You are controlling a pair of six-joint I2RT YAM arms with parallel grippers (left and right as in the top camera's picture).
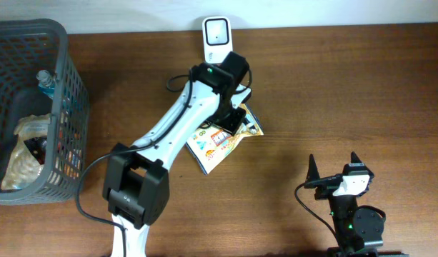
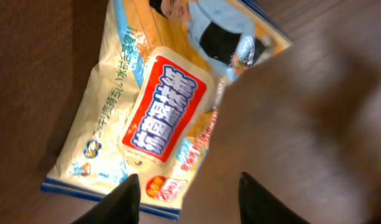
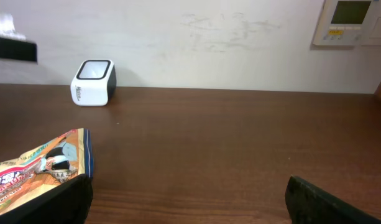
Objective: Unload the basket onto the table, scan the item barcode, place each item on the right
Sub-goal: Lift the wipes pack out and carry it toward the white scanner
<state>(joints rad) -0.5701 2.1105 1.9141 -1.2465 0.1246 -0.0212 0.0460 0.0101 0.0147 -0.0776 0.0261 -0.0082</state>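
The left gripper (image 2: 190, 202) hangs low over the table (image 1: 347, 86) with its two fingers (image 2: 125, 200) apart and nothing clamped between them. Only bare wood and the nearest corner of the snack packet (image 2: 159, 106) show in the gap. The packet lies flat, printed face up, just ahead of the fingertips, with its near short edge at or just under one finger. Its long axis runs diagonally away from the claw; seen from overhead, it goes from near-left to far-right across the middle of the table. No barcode shows on the upturned face, so it is probably underneath. Beyond the packet, at the far edge by the wall, stands the white scanner (image 1: 217, 39), window upward. The coming move, as I judge it, is a grip on that near edge and a carry straight onward, away from the arm's base. The right gripper (image 3: 187, 186), fingers spread wide and empty, sits well apart at the near right — the left arm is plainly the nearer. The basket (image 1: 61, 43) stands far off at the left.
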